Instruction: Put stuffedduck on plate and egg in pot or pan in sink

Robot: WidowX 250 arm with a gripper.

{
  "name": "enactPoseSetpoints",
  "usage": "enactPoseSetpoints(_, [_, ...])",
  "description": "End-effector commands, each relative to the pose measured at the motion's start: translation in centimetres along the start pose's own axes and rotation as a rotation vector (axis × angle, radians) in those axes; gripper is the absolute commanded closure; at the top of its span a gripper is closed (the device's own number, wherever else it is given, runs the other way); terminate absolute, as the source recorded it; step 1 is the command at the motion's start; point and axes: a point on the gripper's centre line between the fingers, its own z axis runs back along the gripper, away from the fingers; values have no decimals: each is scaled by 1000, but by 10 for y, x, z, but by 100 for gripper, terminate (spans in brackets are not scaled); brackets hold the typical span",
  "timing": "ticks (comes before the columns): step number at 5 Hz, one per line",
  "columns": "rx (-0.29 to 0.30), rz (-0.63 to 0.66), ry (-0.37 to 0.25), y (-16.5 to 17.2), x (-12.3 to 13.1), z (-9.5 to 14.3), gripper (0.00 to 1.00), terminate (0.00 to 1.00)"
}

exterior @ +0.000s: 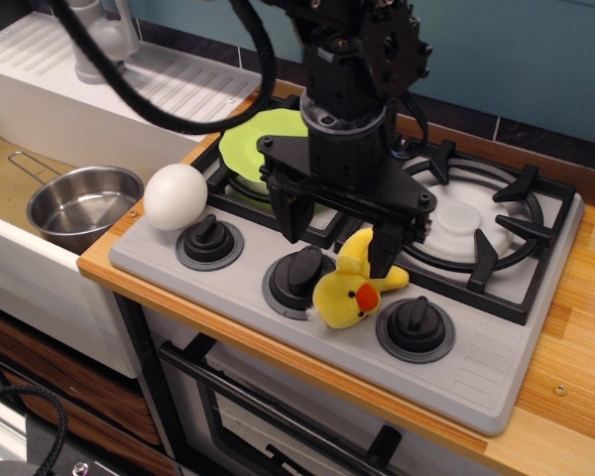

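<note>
Stuffedduck [349, 290] sitting on the grey stove panel between two knobs, tipped on its side, right under the jaws. Jaws spread apart, one finger [385, 248] touching or just behind its tail end, so probably lining up for a grab. Small, yellow, fuzzy, orange-red beak facing forward. Lime-green plate [250, 144] just behind the jaws on a burner. White egg [175, 196] off to the side, steel pot [79, 205] beyond in the sink [10, 243].
</note>
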Motion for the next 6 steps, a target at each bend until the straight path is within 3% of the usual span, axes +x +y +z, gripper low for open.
enactPoseSetpoints(1, [0, 0, 0, 0, 0, 0, 0, 0])
enactPoseSetpoints(6, [-62, -11, -53, 0, 16, -36, 0, 0])
